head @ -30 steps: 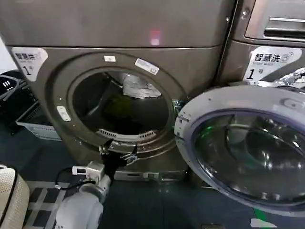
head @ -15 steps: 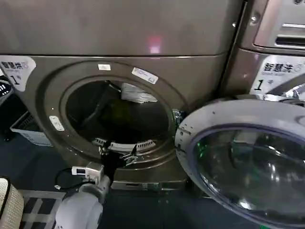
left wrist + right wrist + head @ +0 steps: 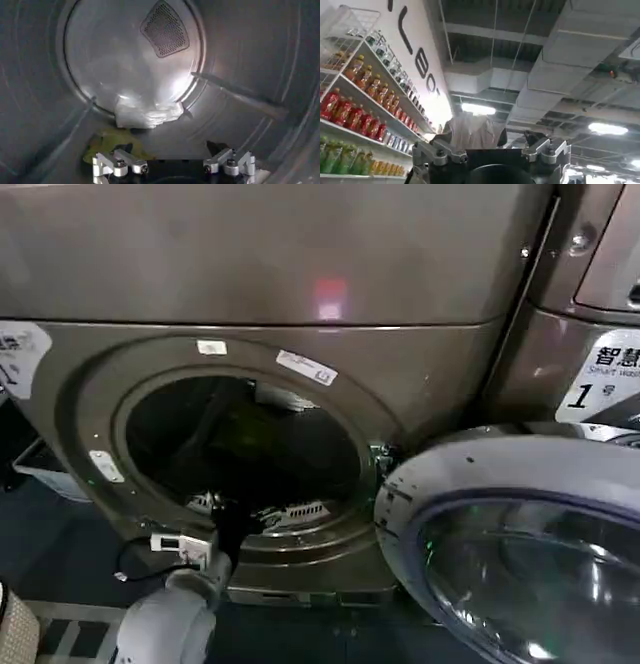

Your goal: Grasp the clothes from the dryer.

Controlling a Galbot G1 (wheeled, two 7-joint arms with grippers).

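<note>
Clothes lie deep in the dryer (image 3: 300, 284): a white piece (image 3: 147, 114) against the foot of the drum's back wall and a yellow-green piece (image 3: 107, 142) on the drum floor just in front of it. The left gripper (image 3: 175, 165) sits at the lower lip of the round port, reaching in with its fingers (image 3: 117, 162) spread wide and holding nothing, well short of both pieces. The right gripper (image 3: 492, 152) points up at a ceiling beside stocked shelves (image 3: 355, 105), fingers wide apart with a pale cloth (image 3: 472, 131) between them.
</note>
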